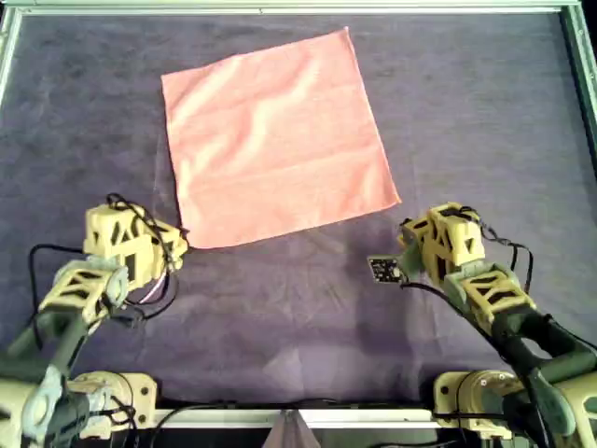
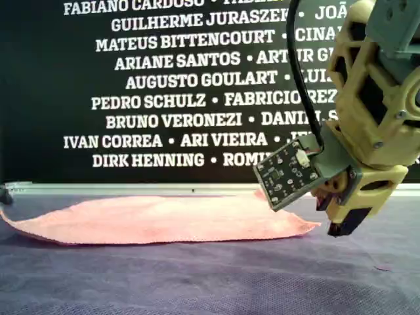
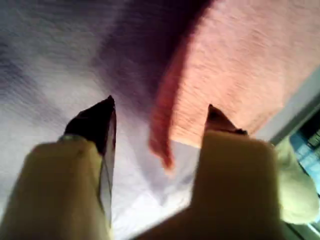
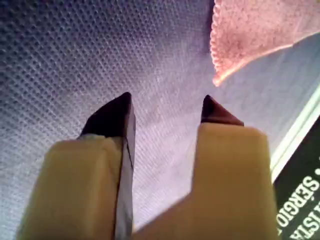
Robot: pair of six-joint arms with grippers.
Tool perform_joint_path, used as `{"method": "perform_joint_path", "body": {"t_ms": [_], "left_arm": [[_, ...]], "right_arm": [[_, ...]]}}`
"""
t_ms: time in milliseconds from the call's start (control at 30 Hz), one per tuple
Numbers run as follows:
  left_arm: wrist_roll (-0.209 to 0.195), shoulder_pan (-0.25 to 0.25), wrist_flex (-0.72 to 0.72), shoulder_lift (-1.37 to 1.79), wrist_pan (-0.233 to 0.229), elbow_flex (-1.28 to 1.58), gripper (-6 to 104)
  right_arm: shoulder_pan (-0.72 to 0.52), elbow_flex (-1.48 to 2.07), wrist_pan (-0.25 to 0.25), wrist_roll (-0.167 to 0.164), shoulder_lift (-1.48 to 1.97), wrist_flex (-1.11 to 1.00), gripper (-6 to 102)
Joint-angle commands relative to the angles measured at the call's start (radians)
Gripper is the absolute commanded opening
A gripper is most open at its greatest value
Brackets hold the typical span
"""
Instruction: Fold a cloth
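The salmon-pink cloth (image 1: 275,140) lies flat and spread out on the far half of the dark purple mat (image 1: 308,317), turned a little so its corners point outward. My first gripper (image 1: 182,245) is open, low over the mat, with the cloth's near corner (image 3: 165,150) between its fingertips (image 3: 102,112). My second gripper (image 1: 403,241) is open and empty over bare mat, a short way from the cloth's other near corner (image 4: 220,75). In the exterior view the cloth (image 2: 157,220) lies low on the mat, and my second gripper (image 2: 338,226) hangs just past its edge at that view's right.
A small circuit board (image 1: 382,269) sticks out beside my second gripper and also shows in the exterior view (image 2: 289,172). A metal rail (image 1: 280,7) frames the table. A black banner with white names (image 2: 164,79) stands behind the far edge.
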Motion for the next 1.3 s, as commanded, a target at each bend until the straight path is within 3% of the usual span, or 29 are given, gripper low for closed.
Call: {"method": "perform_joint_path", "body": {"t_ms": [0, 167, 433, 1267], "left_arm": [[-0.005, -0.028, -0.028, -0.032, 0.014, -0.083, 64], [-0.005, -0.037, -0.028, -0.052, 0.015, -0.117, 64], [-0.005, -0.149, -0.028, -0.052, -0.002, -0.140, 64], [0.009, -0.138, -0.031, -0.055, -0.002, -0.141, 63]], "right_arm": [[0.008, -0.057, -0.005, -0.002, 0.005, -0.032, 55], [0.008, -0.064, -0.005, -0.002, -0.038, -0.034, 55], [0.008, -0.164, -0.003, 0.003, -0.127, -0.031, 55], [0.008, -0.477, -0.005, 0.014, -0.365, 0.034, 56]]}}
